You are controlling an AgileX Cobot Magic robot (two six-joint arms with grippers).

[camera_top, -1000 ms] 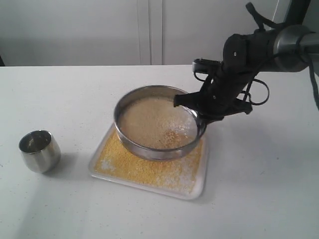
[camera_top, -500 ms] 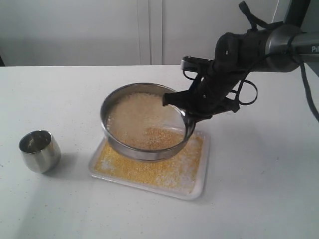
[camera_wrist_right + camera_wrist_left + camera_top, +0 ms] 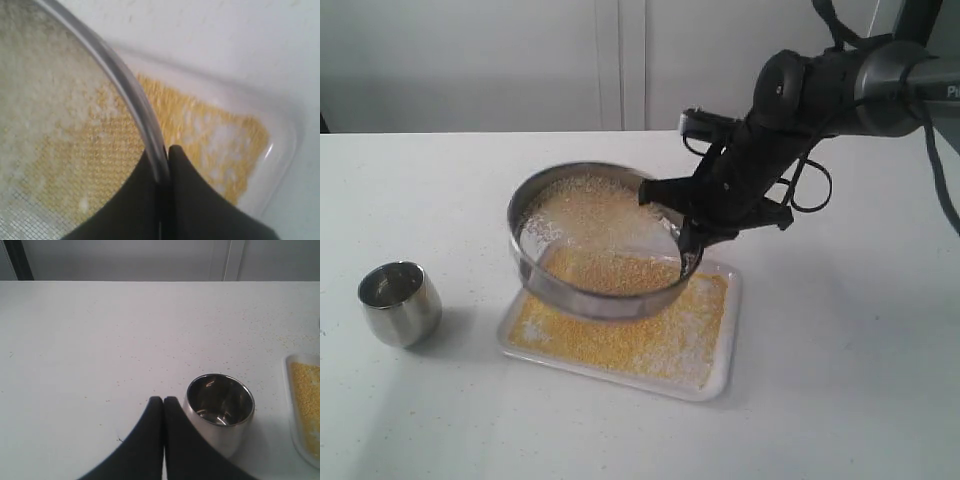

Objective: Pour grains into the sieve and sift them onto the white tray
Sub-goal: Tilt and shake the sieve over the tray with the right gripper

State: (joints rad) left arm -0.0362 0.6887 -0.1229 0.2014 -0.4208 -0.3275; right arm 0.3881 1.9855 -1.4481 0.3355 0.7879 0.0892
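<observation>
The wide, shallow stainless-steel sieve [image 3: 582, 298] with its fine mesh bottom hangs above the flat white rectangular tray [image 3: 731, 330], clear of it, and reaches out past the tray's left edge. The black right claw [image 3: 685, 235] has hold of the sieve at its right-hand rim. In the right wrist view the two fingers of this claw [image 3: 162, 155] are pinched tight on the thin steel rim [image 3: 115, 70], one inside the ring and one outside, with only the rim between them.

The yellow meal by the near wall lies on the tray, seen through the mesh, and the paler beige-white grains spread over the far part. A thin layer of yellow meal, with some pale specks, covers the tray floor below, seen also past the rim in the right wrist view [image 3: 285, 150].

Well to the left, on the white table [image 3: 840, 380], a small rounded steel cup [image 3: 400, 302] stands upright. The left claw [image 3: 163, 400] is closed with its fingertips pressed together on nothing, well above the table.
</observation>
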